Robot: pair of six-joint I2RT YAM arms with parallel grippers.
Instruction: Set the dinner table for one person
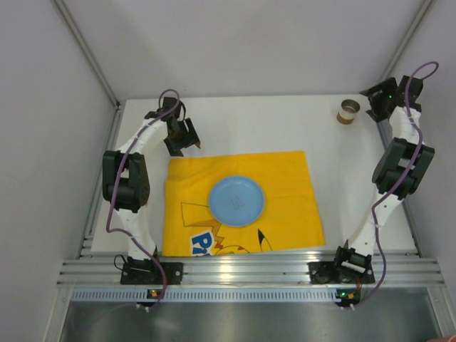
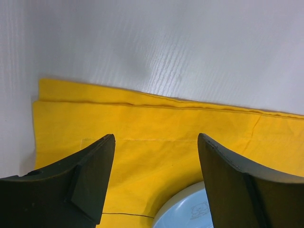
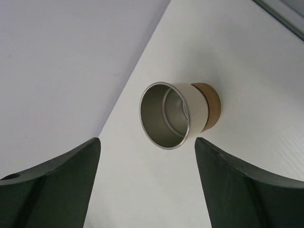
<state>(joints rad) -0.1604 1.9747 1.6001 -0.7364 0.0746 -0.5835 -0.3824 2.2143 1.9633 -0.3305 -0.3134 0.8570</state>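
We see the dinner table [image 1: 285, 121], a matte white, rigid slab filling the middle of the overhead frame; we judge it fixed, a surface to set things on, not grip. A soft yellow cloth mat [image 1: 285, 206] lies at centre under a smooth round blue plate [image 1: 236, 200]. At upper right sits a small metal-lined cup [image 3: 175, 114], tan-based, probably light and slippery, best pinched across its walls. The left gripper [image 2: 156, 140] and right gripper [image 3: 147, 141] both gape wide, empty.
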